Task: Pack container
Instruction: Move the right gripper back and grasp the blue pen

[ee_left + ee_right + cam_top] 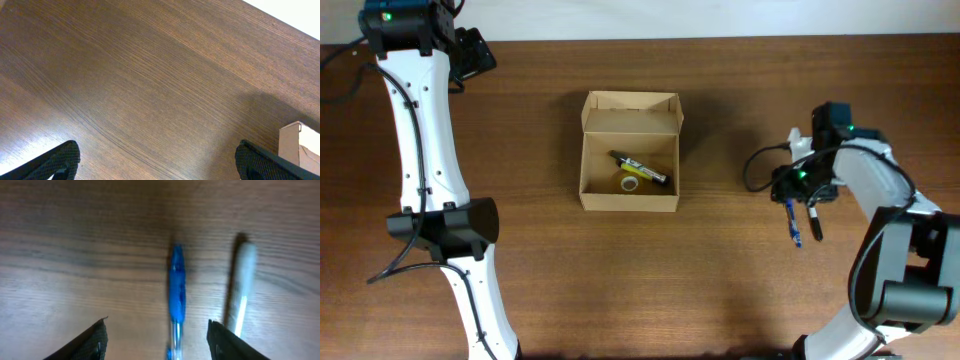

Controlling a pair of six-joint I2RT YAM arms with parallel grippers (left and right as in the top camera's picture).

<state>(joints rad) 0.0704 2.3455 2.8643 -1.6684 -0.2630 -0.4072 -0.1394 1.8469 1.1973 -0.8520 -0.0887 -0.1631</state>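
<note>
Overhead view: the container (630,200) sits near the middle of the tabletop (720,290), roughly between the two arms. It is open, with its flap lid standing up along the far side. Inside lie a black marker (640,168) with a yellow label, set diagonally, and a small pale ring (631,183) just beside it, which looks like a roll of tape.

The left end effector (470,52) is at the far left corner of the tabletop, well apart from the container. In the left wrist view, the left end effector (157,160) is spread wide. Its fingers (60,160) appear only at the lower corners, with bare wood between them. One corner of the container (295,145) shows at the lower right edge.

The right end effector (802,190) is positioned to the right of the container, over a blue pen (791,221) and a second pen (813,222) lying side by side on the tabletop. In the right wrist view, the right end effector (157,340) is partly open and holds nothing. The blue pen (176,285) lies between its fingers (92,342) without touching either. The second pen (242,280), pale and blurred, lies just beside the blue one.
</note>
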